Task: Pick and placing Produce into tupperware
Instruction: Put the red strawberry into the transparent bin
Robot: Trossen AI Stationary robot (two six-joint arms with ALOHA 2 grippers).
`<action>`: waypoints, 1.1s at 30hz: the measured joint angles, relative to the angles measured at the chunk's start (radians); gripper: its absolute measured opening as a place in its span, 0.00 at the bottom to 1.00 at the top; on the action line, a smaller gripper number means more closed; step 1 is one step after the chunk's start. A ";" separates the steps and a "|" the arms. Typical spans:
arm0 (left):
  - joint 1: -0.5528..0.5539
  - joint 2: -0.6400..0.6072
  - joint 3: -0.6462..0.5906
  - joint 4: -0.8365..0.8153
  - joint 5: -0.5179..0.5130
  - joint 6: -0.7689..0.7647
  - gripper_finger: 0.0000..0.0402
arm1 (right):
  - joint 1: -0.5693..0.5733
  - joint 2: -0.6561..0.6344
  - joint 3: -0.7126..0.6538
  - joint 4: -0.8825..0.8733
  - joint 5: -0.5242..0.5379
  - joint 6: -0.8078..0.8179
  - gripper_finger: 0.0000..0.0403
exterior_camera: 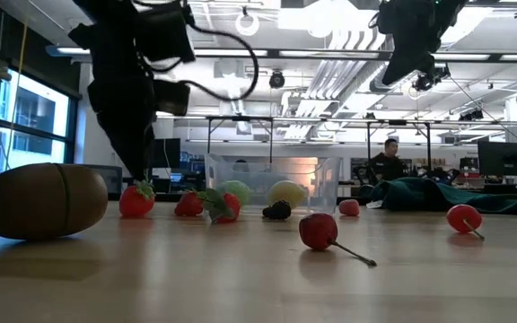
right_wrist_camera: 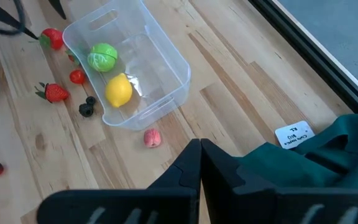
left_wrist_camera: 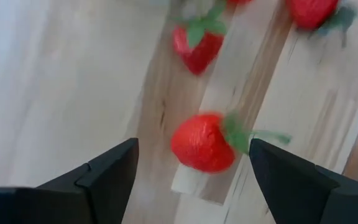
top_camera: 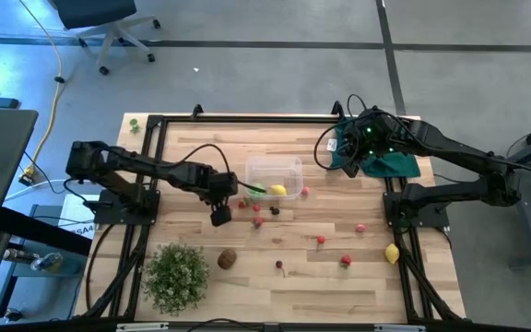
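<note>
Hovering left of the tupperware (top_camera: 273, 166) at frame centre, the left claw (left_wrist_camera: 191, 163) is spread wide around an ungripped strawberry (left_wrist_camera: 202, 142); the right claw (right_wrist_camera: 200, 163) is closed, empty.

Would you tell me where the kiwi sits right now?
In the high view the kiwi lies on the table's near left part, right beside the bushy plant.

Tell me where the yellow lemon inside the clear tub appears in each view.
High view: lemon in the tub's near right part.
Low view: pale dome seen through the tub wall, right of centre.
Left wrist view: not in it.
Right wrist view: in the tub, beside the green ball.
Shared landmark: the tub.
</note>
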 joint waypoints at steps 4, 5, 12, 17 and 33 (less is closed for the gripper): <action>0.000 0.055 0.000 0.030 0.034 0.000 0.74 | 0.000 -0.001 0.000 0.000 0.000 0.000 0.00; 0.000 0.063 0.000 0.041 0.038 0.002 0.74 | 0.000 0.000 0.000 0.000 0.000 0.000 0.00; 0.000 0.086 0.000 0.045 0.033 0.006 0.74 | 0.000 0.000 0.000 0.000 0.000 0.000 0.00; 0.000 0.113 0.000 0.061 0.030 0.007 0.74 | 0.000 0.000 0.000 0.000 0.000 0.000 0.00; 0.000 0.118 0.000 0.080 0.017 0.025 0.71 | 0.000 0.000 0.000 0.000 0.000 0.000 0.00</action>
